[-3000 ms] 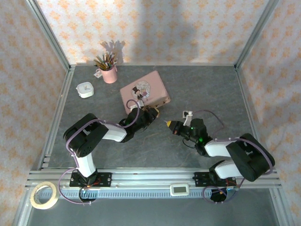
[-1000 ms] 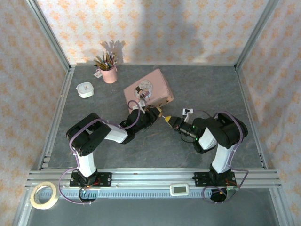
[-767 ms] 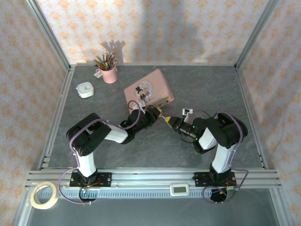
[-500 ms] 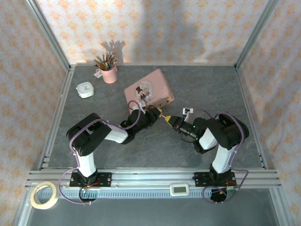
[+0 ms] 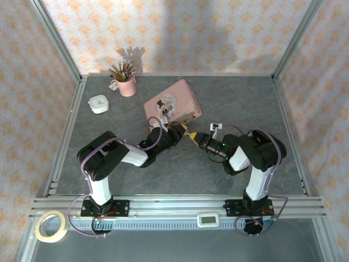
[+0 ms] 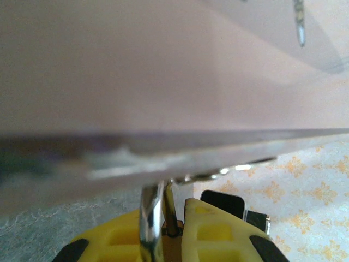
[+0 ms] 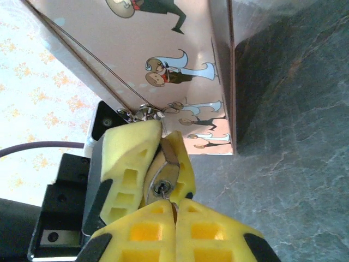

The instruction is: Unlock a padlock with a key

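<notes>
Padlock [image 7: 162, 176] just beside closed pink tin [image 7: 163, 52]

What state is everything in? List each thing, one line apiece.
padlock: clamped in the left gripper, keyhole facing the key.
key: pinched in the right gripper, tip at the keyhole.
pink tin: lid shut.
pencil cup: upright, holding pencils.
left gripper: shut on the padlock.
right gripper: shut on the key.
</notes>
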Robot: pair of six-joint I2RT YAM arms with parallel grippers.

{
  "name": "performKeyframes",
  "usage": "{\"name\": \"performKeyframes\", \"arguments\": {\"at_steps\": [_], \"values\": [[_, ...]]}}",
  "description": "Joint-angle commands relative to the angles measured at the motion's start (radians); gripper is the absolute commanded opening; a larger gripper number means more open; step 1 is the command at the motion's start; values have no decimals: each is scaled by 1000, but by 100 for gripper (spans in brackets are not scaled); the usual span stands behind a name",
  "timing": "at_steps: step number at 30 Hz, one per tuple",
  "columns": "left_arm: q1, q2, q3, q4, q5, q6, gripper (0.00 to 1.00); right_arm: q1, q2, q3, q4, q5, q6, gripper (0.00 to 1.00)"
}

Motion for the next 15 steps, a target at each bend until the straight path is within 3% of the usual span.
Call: {"name": "performKeyframes", "arguments": {"at_steps": [1,11,15], "values": [[-17,5,-13,162,89,2,0,-5,11,48,70,-32,30,0],[-21,-19,-16,150,147,86,0,-25,15,113,-15,-85,152,0],[-21,-3,-20,230,162,100,0,-25,9,121,3,-79,196,0]]}}
